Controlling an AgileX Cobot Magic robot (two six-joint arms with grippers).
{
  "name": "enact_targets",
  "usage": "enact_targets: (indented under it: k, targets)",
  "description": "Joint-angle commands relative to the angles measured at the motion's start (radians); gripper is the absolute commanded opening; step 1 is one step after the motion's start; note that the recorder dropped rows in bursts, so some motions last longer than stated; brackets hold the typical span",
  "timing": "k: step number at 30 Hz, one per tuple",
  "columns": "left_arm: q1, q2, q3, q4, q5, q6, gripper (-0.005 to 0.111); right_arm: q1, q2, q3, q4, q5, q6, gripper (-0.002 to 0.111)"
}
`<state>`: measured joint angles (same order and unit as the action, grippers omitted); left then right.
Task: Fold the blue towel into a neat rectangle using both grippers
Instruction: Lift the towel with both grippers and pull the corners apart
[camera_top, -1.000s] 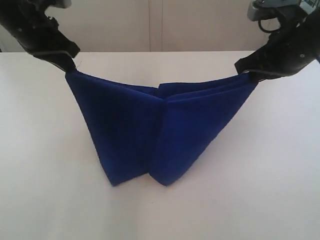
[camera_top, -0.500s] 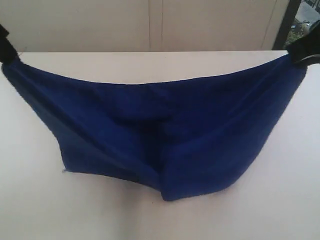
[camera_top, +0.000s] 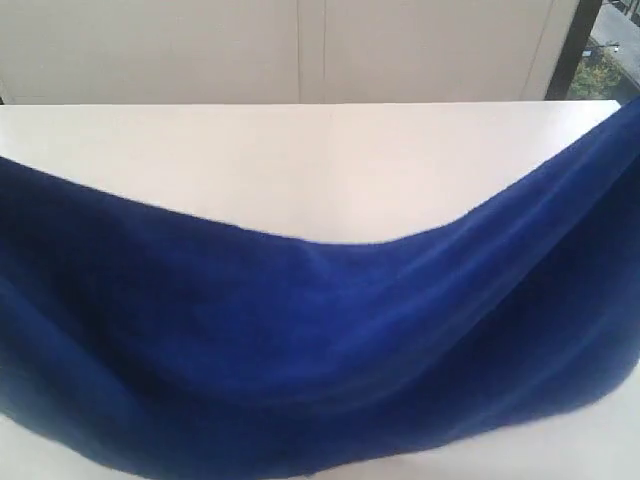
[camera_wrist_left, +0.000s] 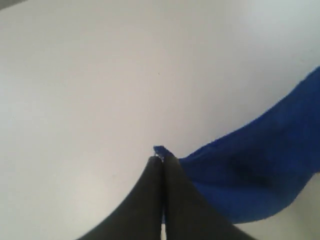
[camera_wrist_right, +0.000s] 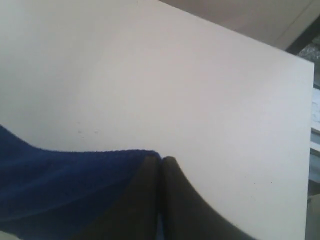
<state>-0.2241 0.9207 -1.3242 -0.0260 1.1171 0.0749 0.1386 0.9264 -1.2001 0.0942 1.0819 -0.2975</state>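
Note:
The blue towel (camera_top: 320, 350) hangs stretched across the whole exterior view, its top edge sagging in the middle, close to the camera. Both grippers lie outside that view. In the left wrist view my left gripper (camera_wrist_left: 162, 159) is shut on a corner of the blue towel (camera_wrist_left: 250, 175), a small tip of cloth poking past the fingertips. In the right wrist view my right gripper (camera_wrist_right: 161, 161) is shut on the other corner of the blue towel (camera_wrist_right: 60, 185), whose hem runs off to one side.
The white table (camera_top: 320, 160) shows behind the towel, with a pale wall (camera_top: 300, 50) beyond its far edge. A dark post (camera_top: 570, 50) stands at the back right. The table's edge (camera_wrist_right: 300, 60) shows in the right wrist view.
Both grippers have drawn apart and out of the exterior view. The towel, folded into a hanging V a second ago, has spread wide and come nearer the camera.

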Motion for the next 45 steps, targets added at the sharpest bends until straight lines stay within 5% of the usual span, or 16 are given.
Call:
enact_targets:
  k: [1, 13, 23, 45]
  targets:
    - [0.002, 0.152, 0.081, 0.011, -0.120, -0.020, 0.000, -0.009, 0.163, 0.038, -0.024, -0.138, 0.056, 0.000]
    - [0.002, 0.629, 0.148, 0.192, -0.577, -0.158, 0.000, -0.009, 0.641, 0.096, -0.042, -0.573, 0.051, 0.000]
    - [0.003, 0.789, 0.148, 0.222, -0.822, -0.185, 0.000, -0.009, 0.783, 0.096, -0.042, -0.740, 0.056, 0.000]
    - [0.101, 0.866, 0.148, 0.277, -0.993, -0.199, 0.000, -0.117, 0.819, 0.096, -0.042, -0.888, 0.101, 0.000]
